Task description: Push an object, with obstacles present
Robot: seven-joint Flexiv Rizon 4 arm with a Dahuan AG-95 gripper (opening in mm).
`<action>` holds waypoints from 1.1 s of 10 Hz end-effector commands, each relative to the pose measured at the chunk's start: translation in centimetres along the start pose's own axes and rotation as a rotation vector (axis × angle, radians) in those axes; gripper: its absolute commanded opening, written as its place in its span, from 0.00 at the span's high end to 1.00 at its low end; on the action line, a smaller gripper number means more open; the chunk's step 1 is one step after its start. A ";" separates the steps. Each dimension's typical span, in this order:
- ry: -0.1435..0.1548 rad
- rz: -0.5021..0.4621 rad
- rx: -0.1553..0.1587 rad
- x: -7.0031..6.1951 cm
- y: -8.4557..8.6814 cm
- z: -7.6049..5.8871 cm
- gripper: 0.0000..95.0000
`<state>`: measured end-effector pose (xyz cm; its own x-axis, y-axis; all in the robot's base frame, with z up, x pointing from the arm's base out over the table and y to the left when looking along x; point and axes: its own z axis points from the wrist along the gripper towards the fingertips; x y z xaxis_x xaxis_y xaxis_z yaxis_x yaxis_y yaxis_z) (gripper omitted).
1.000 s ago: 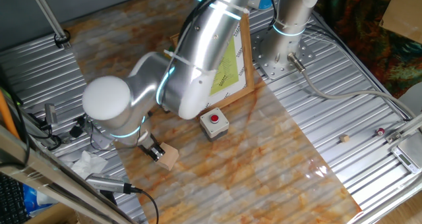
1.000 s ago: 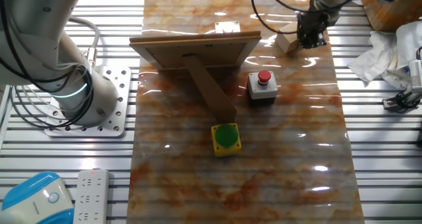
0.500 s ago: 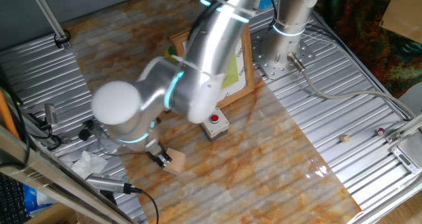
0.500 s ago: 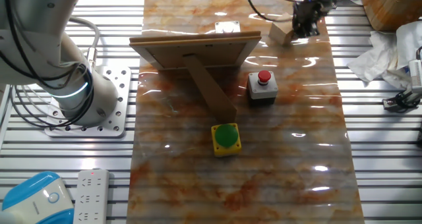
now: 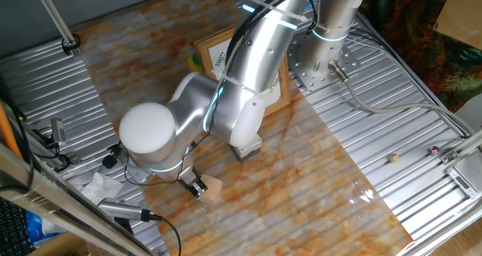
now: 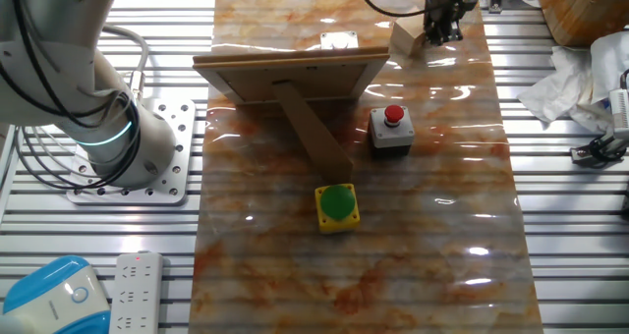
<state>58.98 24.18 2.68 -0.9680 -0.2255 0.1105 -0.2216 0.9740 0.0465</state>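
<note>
The object, a small tan wooden cube [image 5: 212, 190], lies on the marbled board near its front left edge. My gripper [image 5: 196, 186] is shut and presses its fingertips against the cube's left side. From the other side, the cube [image 6: 403, 41] sits at the board's far edge with the gripper [image 6: 435, 31] just right of it. The obstacles stand behind: a wood-framed picture [image 5: 221, 48] with a yellow-green sheet, seen from its back [image 6: 290, 71] in the other view, and a grey box with a red button [image 6: 392, 131]. My arm hides most of that box [image 5: 246, 147].
A yellow box with a green button [image 6: 337, 205] sits mid-board in front of the picture's prop. Crumpled tissue [image 5: 99, 185] and cables lie left of the gripper. The arm's base [image 6: 110, 136], a power strip [image 6: 138, 287] and ribbed metal table [image 5: 422, 135] surround the board.
The gripper has pushed the cube along the board's edge, right and toward the camera in one view, left and away in the other. The arm swung over the grey button box.
</note>
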 end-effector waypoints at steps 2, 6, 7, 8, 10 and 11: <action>-0.002 -0.002 0.049 0.9 1.1 -0.1 1.00; -0.007 0.047 -0.003 1.5 3.5 -0.2 1.00; -0.010 0.061 -0.012 1.7 4.6 0.1 1.00; -0.009 0.069 -0.020 1.9 5.1 0.3 1.00; -0.010 0.078 -0.022 2.4 6.1 0.8 1.00; -0.008 0.079 -0.021 2.5 6.3 0.8 1.00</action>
<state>54.80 29.76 2.50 -0.9836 -0.1475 0.1034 -0.1421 0.9881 0.0584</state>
